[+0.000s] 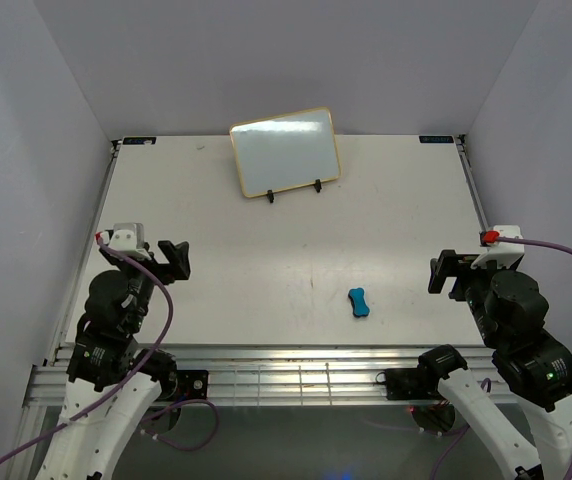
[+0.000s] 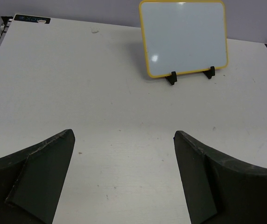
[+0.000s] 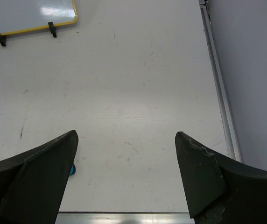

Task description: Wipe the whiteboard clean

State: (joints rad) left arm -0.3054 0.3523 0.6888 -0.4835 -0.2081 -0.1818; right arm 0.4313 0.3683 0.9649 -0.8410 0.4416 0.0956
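The whiteboard (image 1: pixel 286 151) stands tilted on a black easel stand (image 1: pixel 293 191) at the back middle of the table; its face is wiped clean. It also shows in the left wrist view (image 2: pixel 184 38) and partly in the right wrist view (image 3: pixel 28 14). The blue bone-shaped eraser (image 1: pixel 359 302) lies on the table near the front, right of middle; a sliver of it (image 3: pixel 72 170) peeks out behind my right gripper's left finger. My left gripper (image 1: pixel 176 261) is open and empty at the front left. My right gripper (image 1: pixel 442 273) is open and empty at the front right.
The white table (image 1: pixel 286 250) has a metal rail along its front edge (image 1: pixel 296 375) and right edge (image 3: pixel 220 84). Lavender walls close in the left, right and back sides.
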